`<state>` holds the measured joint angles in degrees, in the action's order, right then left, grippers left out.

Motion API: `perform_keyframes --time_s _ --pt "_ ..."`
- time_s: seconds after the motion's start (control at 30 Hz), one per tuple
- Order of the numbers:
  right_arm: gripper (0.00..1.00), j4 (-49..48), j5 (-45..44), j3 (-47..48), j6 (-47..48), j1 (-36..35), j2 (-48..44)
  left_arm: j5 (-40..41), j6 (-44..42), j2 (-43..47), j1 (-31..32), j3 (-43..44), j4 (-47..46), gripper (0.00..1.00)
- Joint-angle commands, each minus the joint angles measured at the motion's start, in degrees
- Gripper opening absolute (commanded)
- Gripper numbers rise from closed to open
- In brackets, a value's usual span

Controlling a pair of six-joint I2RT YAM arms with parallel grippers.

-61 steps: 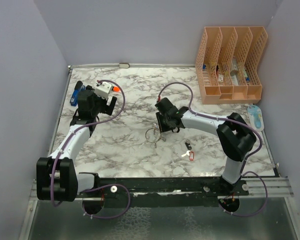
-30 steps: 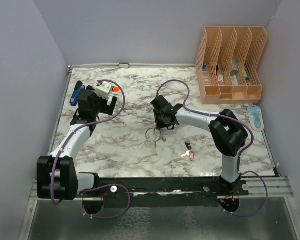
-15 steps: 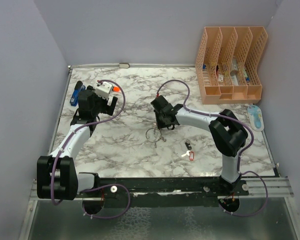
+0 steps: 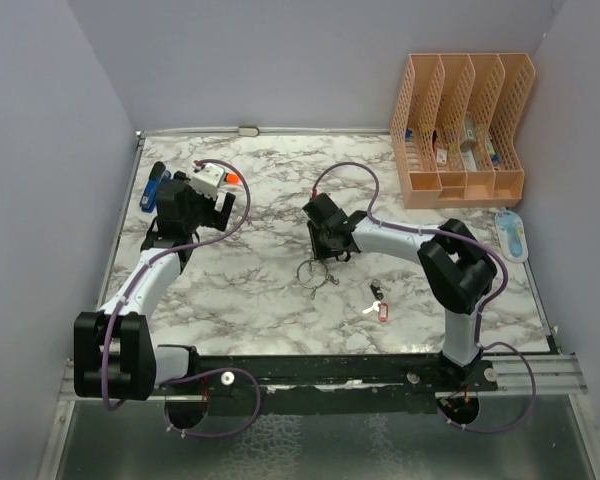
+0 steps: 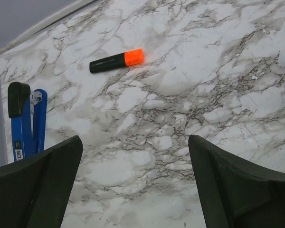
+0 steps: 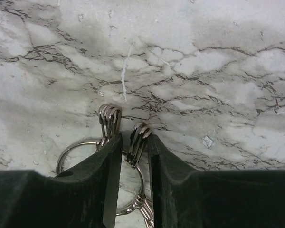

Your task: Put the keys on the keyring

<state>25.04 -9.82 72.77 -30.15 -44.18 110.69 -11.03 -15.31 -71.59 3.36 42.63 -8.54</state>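
The keyring (image 4: pixel 316 271), a thin silver wire ring with small clip bundles, lies mid-table. My right gripper (image 4: pixel 326 254) is down at its far edge. In the right wrist view the gripper (image 6: pixel 135 138) is nearly closed around one clip bundle (image 6: pixel 138 134). A second bundle (image 6: pixel 109 118) sits just outside the left finger, and the ring wire (image 6: pixel 68 150) curves below it. The keys (image 4: pixel 377 302), one with a red tag and one with a dark head, lie loose on the table right of the ring. My left gripper (image 4: pixel 198 212) (image 5: pixel 134 142) is open and empty at the far left.
An orange-capped black marker (image 5: pixel 116 60) (image 4: pixel 230 178) and a blue tool (image 5: pixel 26 118) (image 4: pixel 155 186) lie near the left gripper. An orange file organizer (image 4: pixel 460 130) stands at the back right, with a small blue-and-white item (image 4: pixel 513 232) in front of it.
The right gripper has moved in over the keyring's far edge and the ring has shifted slightly to the right with it. The left arm and the loose keys have not moved.
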Motion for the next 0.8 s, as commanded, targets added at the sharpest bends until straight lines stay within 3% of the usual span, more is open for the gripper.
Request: perform_keyframes --time_s 0.0,0.27,0.4,0.6,0.77 --pt "0.29 -5.03 6.56 -1.14 8.30 0.08 -0.37 -0.66 0.88 -0.15 -0.37 -0.47 -1.33 0.97" --pt "0.20 -2.50 29.27 4.22 30.96 1.91 4.44 -0.44 1.37 0.22 -0.92 -0.71 -0.75 0.97" --pt "0.20 -2.07 32.05 4.22 38.16 1.92 4.07 -0.44 1.71 0.31 -1.62 -0.71 -0.53 0.97" --pt "0.28 -2.37 37.88 3.83 49.67 1.91 1.46 -1.30 2.46 -0.02 -2.36 -1.30 -0.68 0.97" --pt "0.40 -2.10 37.40 3.88 49.75 1.91 -1.84 -1.79 2.68 -0.19 -2.89 -1.66 -0.48 0.96"
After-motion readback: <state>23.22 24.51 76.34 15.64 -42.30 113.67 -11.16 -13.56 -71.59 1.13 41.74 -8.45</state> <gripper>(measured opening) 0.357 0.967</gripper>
